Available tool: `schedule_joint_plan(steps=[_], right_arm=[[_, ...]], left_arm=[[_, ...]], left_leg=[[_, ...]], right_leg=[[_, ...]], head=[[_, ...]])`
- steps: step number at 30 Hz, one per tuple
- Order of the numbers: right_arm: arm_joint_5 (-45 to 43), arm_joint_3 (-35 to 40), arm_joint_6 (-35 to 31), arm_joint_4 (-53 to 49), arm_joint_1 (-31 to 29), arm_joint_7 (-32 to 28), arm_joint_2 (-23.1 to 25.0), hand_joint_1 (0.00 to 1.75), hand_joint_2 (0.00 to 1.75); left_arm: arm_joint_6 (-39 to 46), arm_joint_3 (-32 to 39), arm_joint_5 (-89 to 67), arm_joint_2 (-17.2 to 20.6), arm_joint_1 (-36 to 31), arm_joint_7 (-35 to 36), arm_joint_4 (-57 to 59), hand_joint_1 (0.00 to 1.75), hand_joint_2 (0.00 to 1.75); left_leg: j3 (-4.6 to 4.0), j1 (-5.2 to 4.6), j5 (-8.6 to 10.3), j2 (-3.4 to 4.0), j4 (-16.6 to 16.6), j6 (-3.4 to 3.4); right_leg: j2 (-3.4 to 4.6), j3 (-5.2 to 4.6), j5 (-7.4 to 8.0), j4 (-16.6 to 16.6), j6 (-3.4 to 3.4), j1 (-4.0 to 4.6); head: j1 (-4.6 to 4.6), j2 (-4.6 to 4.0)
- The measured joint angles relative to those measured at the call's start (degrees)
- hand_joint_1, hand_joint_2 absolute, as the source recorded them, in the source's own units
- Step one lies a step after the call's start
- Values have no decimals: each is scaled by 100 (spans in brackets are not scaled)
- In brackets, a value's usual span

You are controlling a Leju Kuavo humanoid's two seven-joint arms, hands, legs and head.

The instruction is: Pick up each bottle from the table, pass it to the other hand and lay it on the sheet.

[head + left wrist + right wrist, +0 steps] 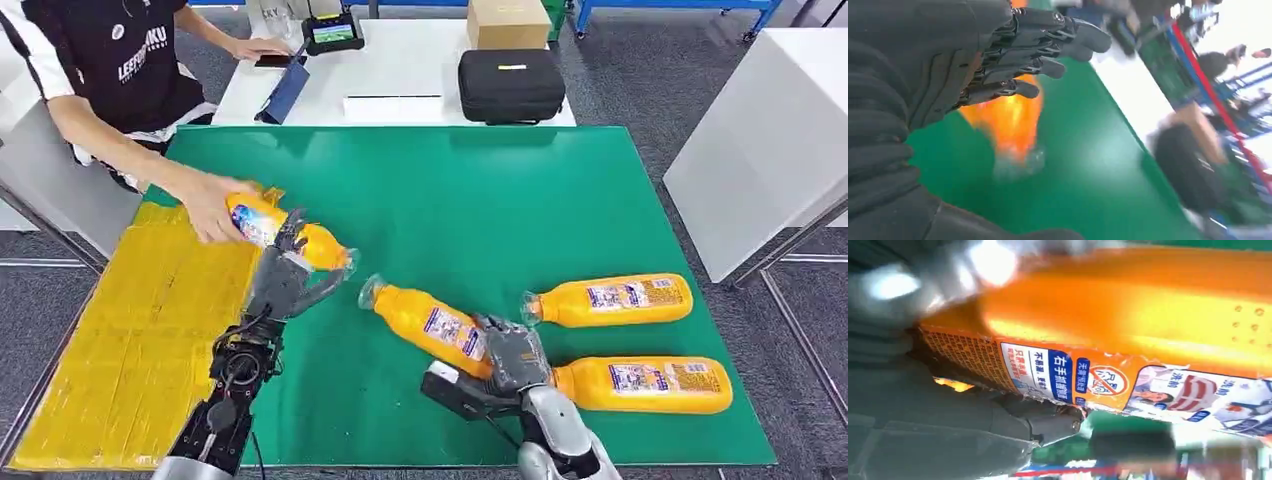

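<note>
An orange bottle (300, 238) is held up over the edge of the yellow sheet (140, 330), with a person's hand (208, 205) on its label end. My left hand (285, 272) is just below that bottle with fingers spread, holding nothing; in the left wrist view the fingers (1048, 45) stretch over the blurred bottle (1008, 120). My right hand (512, 352) grips the base of a second orange bottle (425, 318), which is held tilted above the green mat (480, 200); that bottle's label (1098, 380) sits tight against the hand. Two more orange bottles (610, 300) (645, 385) lie to the right.
A person sits at the far left, arm reaching over the sheet. Behind the mat a white table (400, 70) carries a black case (510, 85), a cardboard box (507, 22) and a tablet (333, 32). Another white table (770, 140) stands at the right.
</note>
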Motion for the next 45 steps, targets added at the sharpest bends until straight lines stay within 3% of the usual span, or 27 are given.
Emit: schedule_joint_plan(steps=[8, 14, 29, 35, 45], right_arm=[[-609, -699, -1210, -485, 233, -527, 258, 171, 175], [-1099, -922, -1982, -570, 271, -1081, 378, 171, 175], [-1238, -979, -2065, -596, 310, -1220, 417, 171, 175], [-1291, -1040, -2129, -612, 240, -1749, 669, 169, 175], [-1005, -579, -2087, -493, -72, -1596, 817, 173, 175]], left_arm=[[-1197, -443, 1580, -24, 284, -68, -941, 0, 175], [-1551, -756, 2290, 20, 397, 68, -1245, 0, 175], [-1638, -854, 2429, 50, 437, 70, -1306, 0, 175], [-1586, -1268, 2401, 116, 490, 94, -1481, 0, 175], [-1483, -1523, 2499, 116, 325, 160, -1433, 0, 175]], left_leg=[[-21, 0, -3, -3, 0, 1], [-20, 0, -3, -2, 0, 1], [-21, 1, -2, -4, 0, 1], [-24, 1, -2, -3, 0, 1], [-27, 1, -2, -3, 0, 1]], right_leg=[[-2, -18, -3, 0, 1, -1], [-1, -18, -3, 0, 1, -1], [-3, -19, -3, 0, 1, 0], [-2, -20, -3, 0, 1, -1], [-3, -24, -3, 0, 1, 0]], head=[[0, 0], [0, 0], [0, 0], [0, 0], [0, 0]])
